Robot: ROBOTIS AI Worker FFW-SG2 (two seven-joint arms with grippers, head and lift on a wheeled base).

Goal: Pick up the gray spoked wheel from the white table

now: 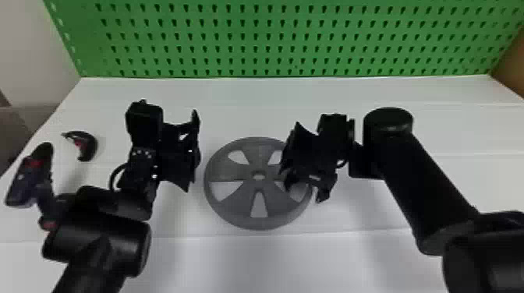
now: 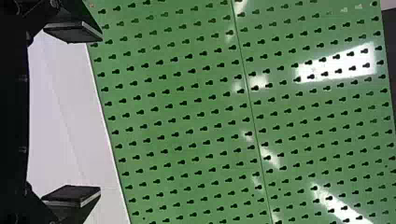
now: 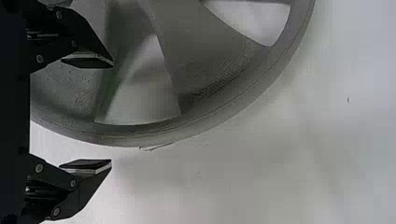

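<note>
Gray wheel [image 1: 239, 198]: lies flat on the white table [image 1: 351, 257]
Left gripper [image 1: 193, 152]: spread apart, near the wheel
Right gripper [image 1: 304, 181]: spread apart, over the wheel's rim
Green pegboard [image 1: 249, 43]: stands behind the table

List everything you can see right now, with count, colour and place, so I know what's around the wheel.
Spoked wheel: one, gray, flat mid-table
Table: one, white, under the wheel
Handheld tool: one, dark with red parts, table's left side
Curved piece: one, black and red, just beyond the tool
Pegboard: one, green, behind the table
Panel: one, brown, far right edge
Arms: two, black, left and right of the wheel
Left gripper: one, black, left of the wheel, jaws open
Right gripper: one, black, over the wheel's right side, jaws open
</note>
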